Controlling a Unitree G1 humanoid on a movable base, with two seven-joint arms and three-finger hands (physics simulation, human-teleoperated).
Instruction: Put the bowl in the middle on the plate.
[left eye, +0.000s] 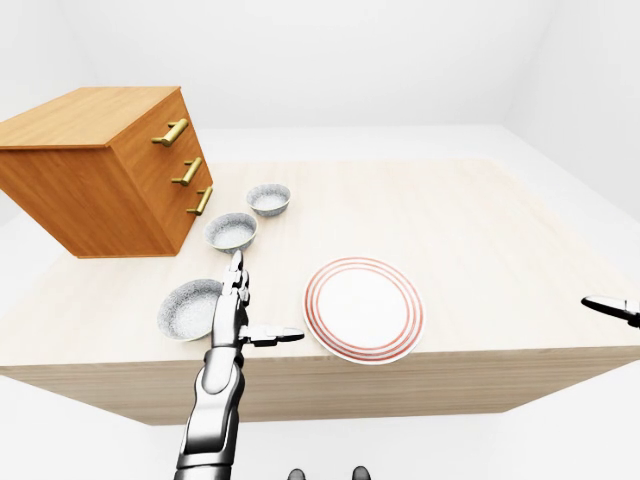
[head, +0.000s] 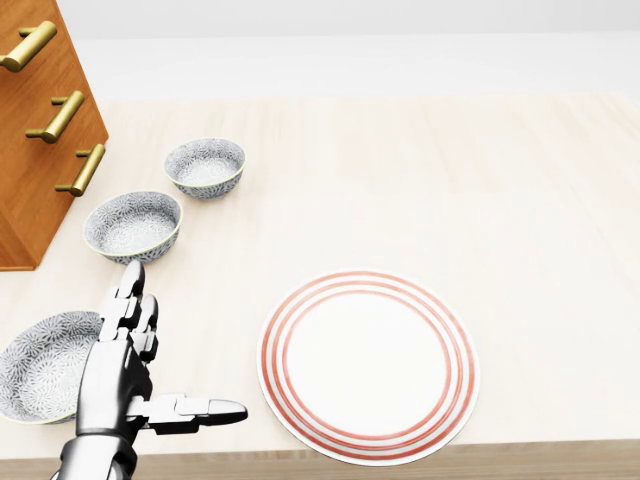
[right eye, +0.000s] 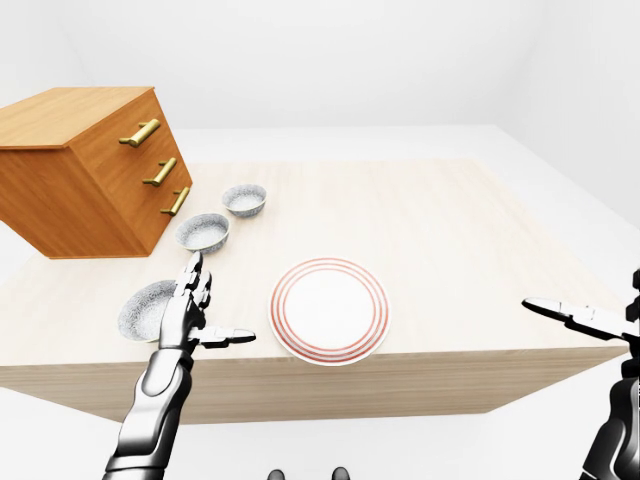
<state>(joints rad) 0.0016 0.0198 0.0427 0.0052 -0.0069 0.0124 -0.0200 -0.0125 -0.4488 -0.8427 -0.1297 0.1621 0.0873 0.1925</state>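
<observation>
Three patterned grey bowls lie in a slanted row on the left of the head view. The middle bowl (head: 133, 225) sits between the far bowl (head: 205, 166) and the near bowl (head: 42, 366). A white plate (head: 368, 365) with red rings lies near the table's lower edge. My left hand (head: 150, 360) is open just right of the near bowl, below the middle bowl, fingers straight and thumb pointing at the plate, holding nothing. My right hand (right eye: 575, 318) is out of the head view. It hovers open over the table's near right part, at the right edge of the right-eye view.
A wooden drawer chest (head: 40, 120) with brass handles stands at the upper left, close to the bowls. The light wooden table (head: 480, 180) stretches bare to the right and top. Its near edge runs just under the plate.
</observation>
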